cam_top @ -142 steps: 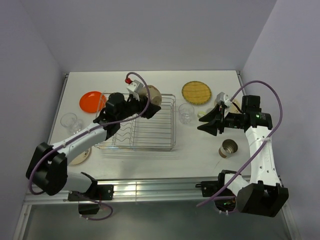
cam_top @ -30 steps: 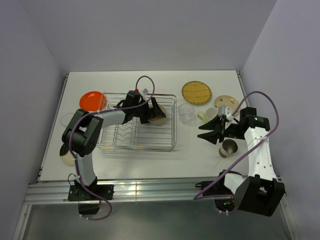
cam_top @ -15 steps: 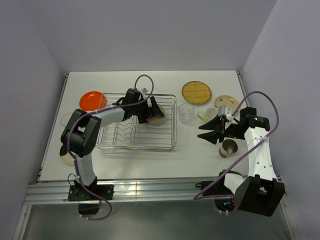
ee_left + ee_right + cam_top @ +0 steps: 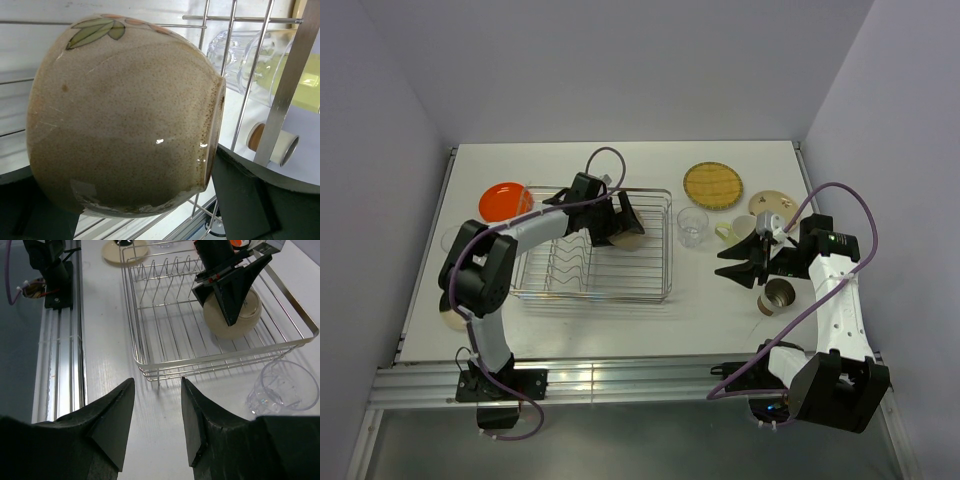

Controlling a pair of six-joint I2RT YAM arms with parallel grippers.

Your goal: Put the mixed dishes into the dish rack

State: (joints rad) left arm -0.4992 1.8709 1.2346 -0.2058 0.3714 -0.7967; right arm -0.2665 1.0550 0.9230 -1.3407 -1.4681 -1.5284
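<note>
The silver wire dish rack stands left of centre. A beige speckled bowl lies tilted on its side on the rack's floor at the right end. My left gripper is open and straddles it. In the left wrist view the bowl fills the picture, with one dark finger beside its foot. My right gripper hovers open over bare table right of the rack, with nothing between its fingertips. The right wrist view also shows the rack and the bowl.
An orange plate lies left of the rack. A yellow woven plate and a tan plate lie at the back right. A clear cup stands beside the rack. A brown metallic cup stands under my right arm.
Since several seconds ago the bowl has come from the rack's far edge down onto its floor. In the last second my left gripper shifted slightly back-left and the bowl moved with it. The right arm is still.
</note>
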